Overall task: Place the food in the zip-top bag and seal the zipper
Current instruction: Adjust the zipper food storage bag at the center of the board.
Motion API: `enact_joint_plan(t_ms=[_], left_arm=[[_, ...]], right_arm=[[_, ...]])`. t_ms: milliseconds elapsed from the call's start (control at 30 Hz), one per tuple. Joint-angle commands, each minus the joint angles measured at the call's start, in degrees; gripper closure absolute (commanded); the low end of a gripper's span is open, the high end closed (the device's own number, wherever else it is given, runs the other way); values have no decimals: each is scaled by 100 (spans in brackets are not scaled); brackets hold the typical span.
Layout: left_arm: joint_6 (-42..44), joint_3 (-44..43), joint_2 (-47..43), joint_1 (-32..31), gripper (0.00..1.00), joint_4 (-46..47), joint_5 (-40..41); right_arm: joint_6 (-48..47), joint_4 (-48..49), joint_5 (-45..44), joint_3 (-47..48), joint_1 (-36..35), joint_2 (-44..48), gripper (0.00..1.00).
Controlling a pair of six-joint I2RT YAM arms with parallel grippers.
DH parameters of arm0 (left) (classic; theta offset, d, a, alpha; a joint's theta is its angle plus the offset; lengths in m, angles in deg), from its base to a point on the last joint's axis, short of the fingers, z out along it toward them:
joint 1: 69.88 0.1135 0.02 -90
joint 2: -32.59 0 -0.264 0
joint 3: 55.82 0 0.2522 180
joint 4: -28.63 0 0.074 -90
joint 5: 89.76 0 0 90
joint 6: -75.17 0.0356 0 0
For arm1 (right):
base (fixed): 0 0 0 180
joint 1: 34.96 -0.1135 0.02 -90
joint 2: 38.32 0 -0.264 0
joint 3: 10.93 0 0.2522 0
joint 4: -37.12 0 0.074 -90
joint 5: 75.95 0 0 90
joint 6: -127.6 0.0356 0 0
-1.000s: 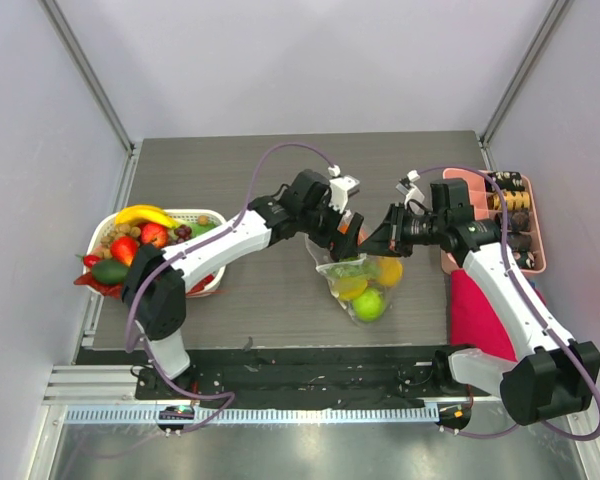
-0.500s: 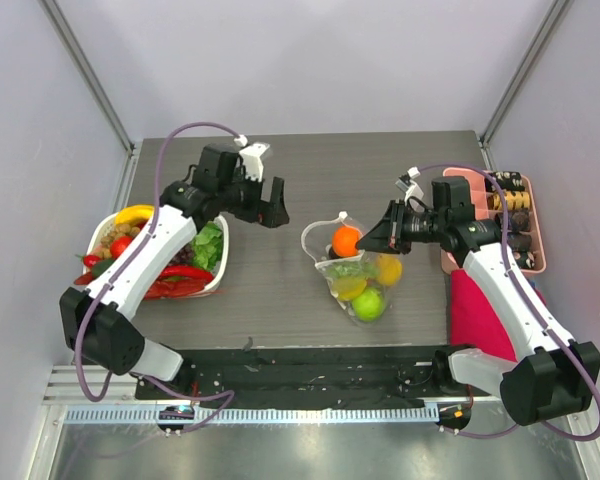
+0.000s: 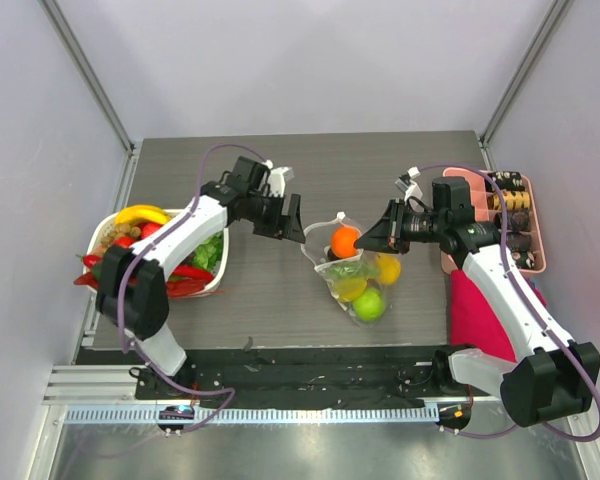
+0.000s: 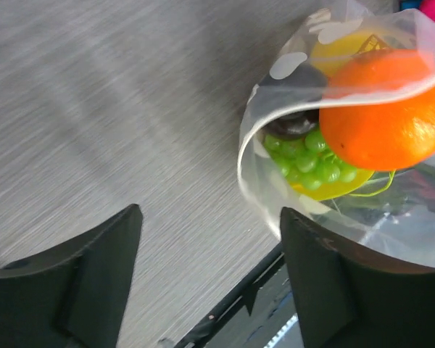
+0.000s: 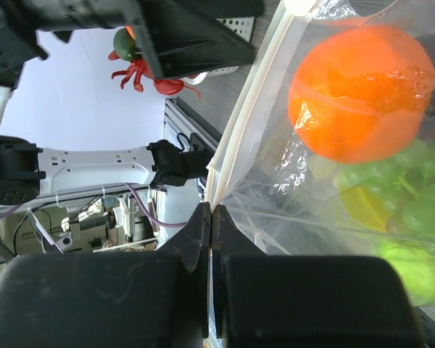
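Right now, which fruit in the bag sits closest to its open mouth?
The orange. It sits right at the mouth edge of the bag; the green grapes, the yellow fruit and the green apple lie deeper in.

My left gripper (image 3: 287,218) points toward four o'clock, jaws standing wide with nothing between them. My right arm bends at the elbow, its right gripper (image 3: 378,238) aimed at nine o'clock, fingers pinched tight.
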State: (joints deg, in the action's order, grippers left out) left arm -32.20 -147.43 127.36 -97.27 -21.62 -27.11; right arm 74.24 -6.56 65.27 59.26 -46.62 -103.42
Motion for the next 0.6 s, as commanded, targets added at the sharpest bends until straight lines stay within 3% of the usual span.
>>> enact_joint_plan(t_ms=[0,100,133,200,233,300,433,567], left_arm=[[-188,-135,402,-327,27,396,-648],[-206,-160,473,-398,47,459,-1043],[-75,-204,412,-398,69,285,-1166],[136,-345,254,-389,85,29,-1202],[215,-485,-8,-389,98,-76,-1228],[225,-644,-290,-407,100,-314,-1369],[312,-1818,-582,-678,100,-1086,-1334],[795,-1963,-520,-1013,100,-1667,-1080]], right_arm=[[10,267,195,44,-29,208,99],[-25,188,187,44,-3,235,99],[-113,135,178,53,-20,261,99],[-218,-57,99,71,-21,340,99],[-306,-102,81,62,-20,384,99],[-324,-173,11,53,-20,445,99],[-202,-15,10,97,-73,498,99],[71,319,-33,71,-231,630,99]])
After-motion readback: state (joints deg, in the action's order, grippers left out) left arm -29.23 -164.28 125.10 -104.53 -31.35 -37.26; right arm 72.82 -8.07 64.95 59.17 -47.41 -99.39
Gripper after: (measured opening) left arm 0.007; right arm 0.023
